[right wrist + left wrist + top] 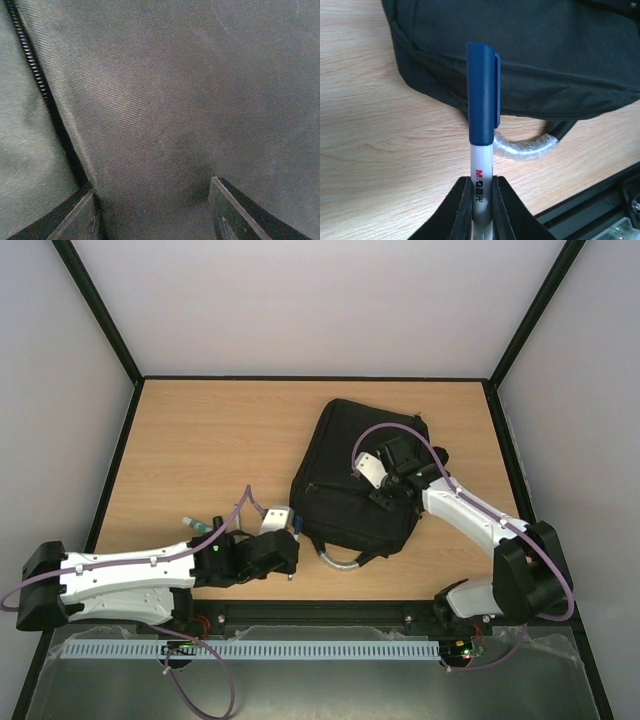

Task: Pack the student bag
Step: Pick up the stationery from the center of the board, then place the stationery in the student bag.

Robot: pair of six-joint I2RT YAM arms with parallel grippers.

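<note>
The black student bag (350, 465) lies flat on the right half of the wooden table, its grey looped handle (340, 558) pointing toward the near edge. My left gripper (293, 542) is shut on a white pen with a blue cap (482, 95), held just off the bag's near left corner. In the left wrist view the cap tip is close to the bag's edge (545, 50), above the plastic-wrapped handle (527, 146). My right gripper (385, 492) is down on top of the bag. Its jaws stand wide apart on the fabric (165, 100), beside a zipper line (35, 70).
A second pen with a green tip (200, 525) lies on the table beside my left arm. Grey walls with black posts enclose the table on three sides. A black rail (590, 210) runs along the near edge.
</note>
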